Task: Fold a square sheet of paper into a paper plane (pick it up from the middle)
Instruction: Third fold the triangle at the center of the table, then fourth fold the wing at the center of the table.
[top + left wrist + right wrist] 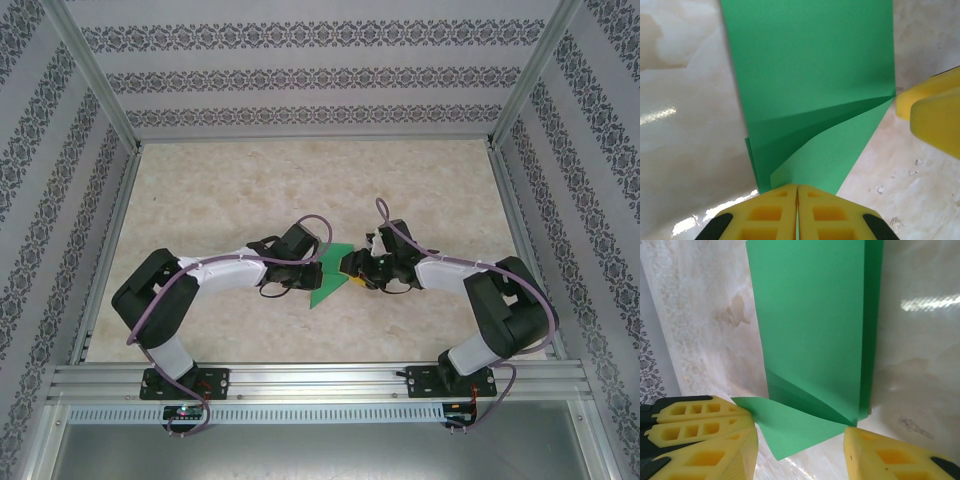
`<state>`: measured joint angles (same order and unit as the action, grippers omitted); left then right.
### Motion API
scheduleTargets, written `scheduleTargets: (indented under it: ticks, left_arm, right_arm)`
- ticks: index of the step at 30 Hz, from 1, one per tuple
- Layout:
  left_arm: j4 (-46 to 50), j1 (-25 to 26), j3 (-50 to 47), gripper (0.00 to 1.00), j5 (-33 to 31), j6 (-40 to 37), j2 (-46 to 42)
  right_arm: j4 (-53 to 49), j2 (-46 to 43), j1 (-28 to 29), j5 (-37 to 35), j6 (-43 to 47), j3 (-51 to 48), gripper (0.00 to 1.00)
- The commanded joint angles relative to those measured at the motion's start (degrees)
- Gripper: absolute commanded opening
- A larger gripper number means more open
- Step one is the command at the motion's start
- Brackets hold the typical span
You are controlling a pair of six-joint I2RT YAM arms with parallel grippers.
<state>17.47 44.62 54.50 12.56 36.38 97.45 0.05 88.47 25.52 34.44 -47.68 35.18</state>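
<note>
Between the two yellow-fingered grippers, low over a pale marbled tabletop [250, 180], lies a thin bright green sheet of paper [328, 278], folded into several layers. Seen from above, the left gripper [310, 266] meets the sheet from one side and the right gripper [352, 268] faces it from the other, close together with the paper in the gap. From the left wrist, the left gripper [797, 197] is pinched tight on the near edge of the sheet of paper [810, 65], its foam fingers pressed together with the green edge caught between them. The sheet stretches away ahead of it, a diagonal crease and a loose flap just in front of the fingertips, and the right gripper's fingers [935, 120] sit just beside the sheet's edge. From the right wrist, the right gripper [800, 425] has its jaws apart, gripping nothing. A pointed folded corner of the sheet of paper [810, 315] lies in the gap between its fingers, its tip just beside one finger [705, 427].
</note>
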Motion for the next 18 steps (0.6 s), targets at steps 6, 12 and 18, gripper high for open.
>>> scheduleTargets:
  ticks: [6,12,18]
  left_arm:
    - [1.42,-0.76,2.09,0.09,-1.78,-2.02,2.72]
    - [1.96,-0.76,2.15,0.08,-2.36,-2.35,3.97]
    - [1.81,-0.76,2.01,0.08,-1.92,-2.44,4.50]
  right_arm:
    - [1.91,0.89,1.02,0.02,-1.08,0.58,0.49]
    - [-3.51,-2.51,0.18,-6.12,0.05,0.38,0.51]
    - [-0.20,-0.39,-0.47,-3.17,-1.43,0.64,0.52]
